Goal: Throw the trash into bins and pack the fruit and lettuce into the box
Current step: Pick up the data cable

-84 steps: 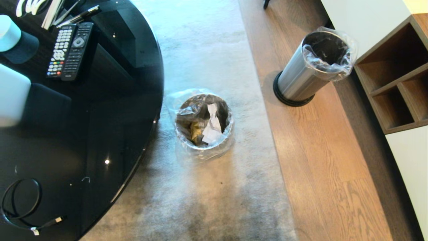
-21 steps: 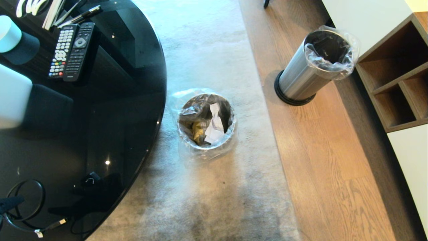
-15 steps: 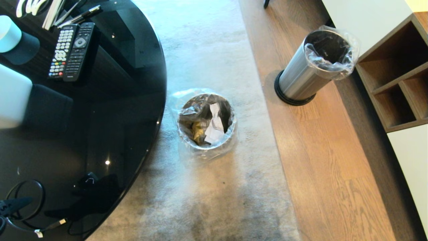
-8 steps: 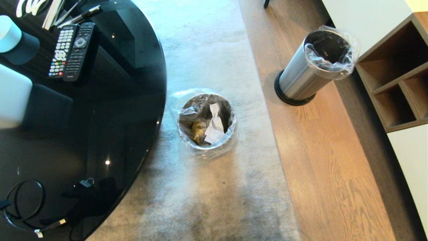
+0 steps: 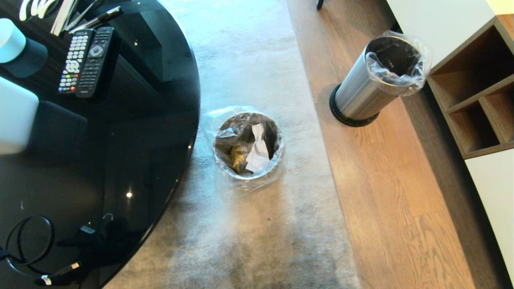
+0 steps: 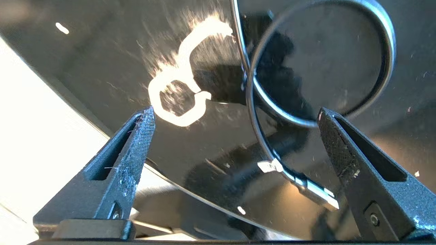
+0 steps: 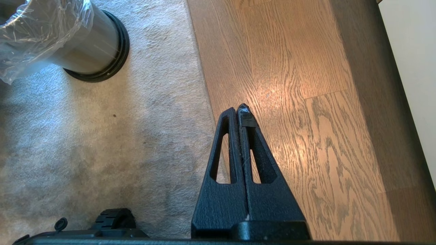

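Observation:
The trash lies in the near bin (image 5: 281, 162) on the carpet: a crumpled white tissue (image 5: 257, 154) and a gold wrapper (image 5: 237, 157) inside its clear liner. A second steel bin (image 5: 357, 96) stands on the wood floor at the upper right and looks empty. A white rounded corner of the box (image 5: 14, 116) shows at the left edge, on the black glass table (image 5: 132, 132). Fruit and lettuce are out of view. My left gripper (image 6: 235, 111) is open and empty over the table's near rim. My right gripper (image 7: 240, 108) hangs shut over the carpet's border.
A black cable loop (image 5: 28, 241) with a USB plug (image 6: 316, 194) lies under the left gripper, beside a small white wire twist (image 6: 177, 98). Two remotes (image 5: 84, 60) lie at the table's far side. An open wooden shelf unit (image 5: 478, 92) stands at the right.
The dark fingertip at the head view's lower left edge has slid nearly out of view. Its reflection in the glass has drifted toward the lower left. Bins and trash have not moved.

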### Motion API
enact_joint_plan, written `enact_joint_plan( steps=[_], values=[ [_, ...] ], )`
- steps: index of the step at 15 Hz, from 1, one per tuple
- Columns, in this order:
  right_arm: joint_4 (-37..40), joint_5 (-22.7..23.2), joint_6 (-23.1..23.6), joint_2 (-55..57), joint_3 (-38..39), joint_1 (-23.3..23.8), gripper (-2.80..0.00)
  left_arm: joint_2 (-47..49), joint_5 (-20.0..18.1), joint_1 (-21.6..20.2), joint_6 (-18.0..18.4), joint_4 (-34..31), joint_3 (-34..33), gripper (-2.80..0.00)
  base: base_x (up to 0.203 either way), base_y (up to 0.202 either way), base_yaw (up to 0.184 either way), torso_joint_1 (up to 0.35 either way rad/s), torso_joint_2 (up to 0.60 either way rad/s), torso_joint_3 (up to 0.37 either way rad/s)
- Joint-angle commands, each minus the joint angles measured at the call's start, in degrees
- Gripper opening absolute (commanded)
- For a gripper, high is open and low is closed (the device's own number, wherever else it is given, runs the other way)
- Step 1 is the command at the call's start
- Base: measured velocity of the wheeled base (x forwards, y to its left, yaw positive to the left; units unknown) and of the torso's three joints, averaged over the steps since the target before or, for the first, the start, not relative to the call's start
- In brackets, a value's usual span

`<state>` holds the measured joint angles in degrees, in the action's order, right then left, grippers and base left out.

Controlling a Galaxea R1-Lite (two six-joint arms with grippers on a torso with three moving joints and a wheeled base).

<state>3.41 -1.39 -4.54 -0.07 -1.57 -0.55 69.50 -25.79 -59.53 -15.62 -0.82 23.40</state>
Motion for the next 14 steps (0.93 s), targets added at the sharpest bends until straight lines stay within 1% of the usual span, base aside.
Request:
enact_joint_plan(
  steps=[1, 3, 9, 11, 14],
  values=[
    [0.01, -0.02, -0.03, 0.07, -0.01, -0.02, -2.8, 2.9, -1.9, -0.15, -0.95, 0.81, -1.73, 0.0, 0.0, 0.0, 0.0, 0.0, 0.0, 0.0],
    [0.02, -0.02, -0.03, 0.07, -0.01, -0.07, -2.8, 4.55, -2.26, -0.15, -1.17, 3.05, -3.11, 0.0, 0.0, 0.0, 0.0, 0.0, 0.0, 0.0],
    [0.01, -0.02, -0.03, 0.07, -0.01, -0.07, -2.8, 9.83, -6.63, -0.15, -1.17, 10.29, -3.98, 0.0, 0.0, 0.0, 0.0, 0.0, 0.0, 0.0],
    [0.01, -0.02, -0.03, 0.07, -0.01, 0.02, -2.8, 10.22, -8.42, -0.06, -1.17, 11.1, -3.89, 0.0, 0.0, 0.0, 0.0, 0.0, 0.0, 0.0],
    [0.01, -0.02, -0.03, 0.07, -0.01, -0.05, -2.8, 10.44, -9.1, 0.38, -1.17, 11.6, -3.83, 0.0, 0.0, 0.0, 0.0, 0.0, 0.0, 0.0]
  ],
)
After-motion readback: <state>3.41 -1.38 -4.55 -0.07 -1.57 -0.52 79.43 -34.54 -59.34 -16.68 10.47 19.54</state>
